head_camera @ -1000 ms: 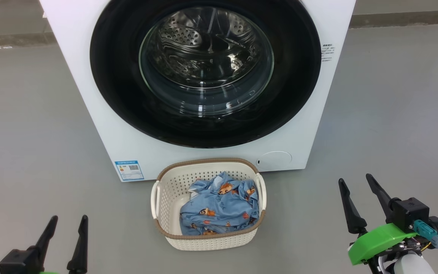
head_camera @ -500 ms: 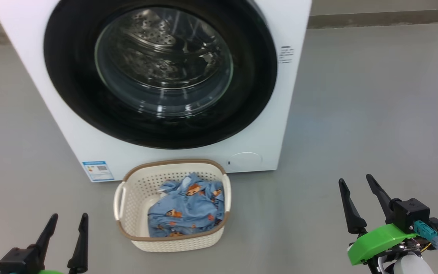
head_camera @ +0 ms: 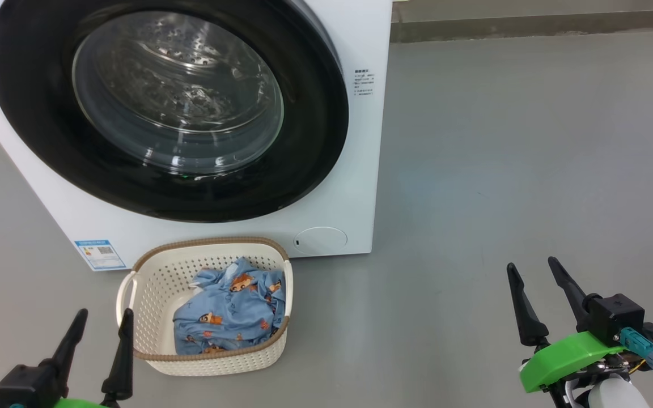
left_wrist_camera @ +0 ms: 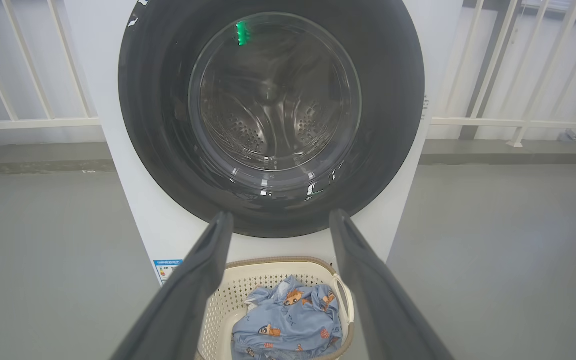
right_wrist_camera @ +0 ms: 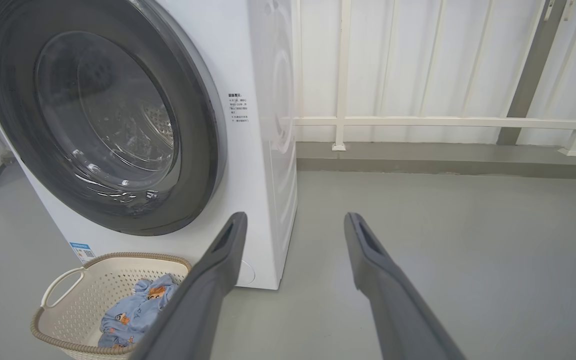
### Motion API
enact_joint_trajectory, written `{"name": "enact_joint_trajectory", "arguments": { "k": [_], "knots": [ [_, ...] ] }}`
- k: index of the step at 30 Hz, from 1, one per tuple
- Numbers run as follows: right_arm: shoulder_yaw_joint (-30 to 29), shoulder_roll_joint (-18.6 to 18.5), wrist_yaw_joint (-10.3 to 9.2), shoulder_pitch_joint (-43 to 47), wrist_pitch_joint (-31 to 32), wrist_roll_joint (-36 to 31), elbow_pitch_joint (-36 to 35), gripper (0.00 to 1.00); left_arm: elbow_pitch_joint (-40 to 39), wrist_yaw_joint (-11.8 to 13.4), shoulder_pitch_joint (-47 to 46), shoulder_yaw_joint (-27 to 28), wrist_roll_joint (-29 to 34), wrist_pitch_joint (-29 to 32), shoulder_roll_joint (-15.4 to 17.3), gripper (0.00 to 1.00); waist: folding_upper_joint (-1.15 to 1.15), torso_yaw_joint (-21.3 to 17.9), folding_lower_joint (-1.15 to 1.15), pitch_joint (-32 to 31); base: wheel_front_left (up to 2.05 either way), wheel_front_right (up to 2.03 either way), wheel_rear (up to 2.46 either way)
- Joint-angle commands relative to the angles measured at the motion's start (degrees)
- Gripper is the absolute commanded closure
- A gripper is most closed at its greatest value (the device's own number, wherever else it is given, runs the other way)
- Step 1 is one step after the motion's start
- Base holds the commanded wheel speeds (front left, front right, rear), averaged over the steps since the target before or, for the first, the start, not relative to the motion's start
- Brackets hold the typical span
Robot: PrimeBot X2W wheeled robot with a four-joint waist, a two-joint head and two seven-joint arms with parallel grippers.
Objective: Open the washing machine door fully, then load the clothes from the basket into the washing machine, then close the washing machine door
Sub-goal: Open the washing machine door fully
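The door (head_camera: 168,107) is shut on the washer (head_camera: 355,170), whose top is cut off, the clothes (head_camera: 230,311) lie in the basket (head_camera: 151,294) just in front, and the left gripper (head_camera: 104,311) and right gripper (head_camera: 531,263) hang empty, fingers spread.

I am seeing the washing machine door (head_camera: 26,141) shining, with a glossy black rim around smooth clear glass, and the white washing machine (head_camera: 363,170) looking smooth too. The basket (head_camera: 151,294) is looking like hard cream plastic full of little holes, the clothes (head_camera: 230,311) in it like soft crumpled cloth, and the floor (head_camera: 502,170) grey and dull.
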Motion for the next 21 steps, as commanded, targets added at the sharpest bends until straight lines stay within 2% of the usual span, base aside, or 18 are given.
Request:
{"name": "enact_joint_trajectory", "arguments": {
  "k": [1, 21],
  "knots": [
    [1.5, -0.2, -0.05, -1.1, -0.7, 0.4, -1.6, 0.0, -1.8, -0.1, -1.8, 1.4, -0.2, -0.4, 1.4, 0.0, 0.0, 0.1, 0.0, 0.0, 0.23, 0.23, -0.45],
    [1.4, -0.3, -0.05, -0.8, -0.7, 1.1, -1.4, 0.0, -3.4, -0.1, -0.5, 0.7, -0.5, -0.4, 1.0, 0.0, 0.0, 0.6, 0.0, 0.1, 0.01, 0.01, -0.02]
  ]
}}
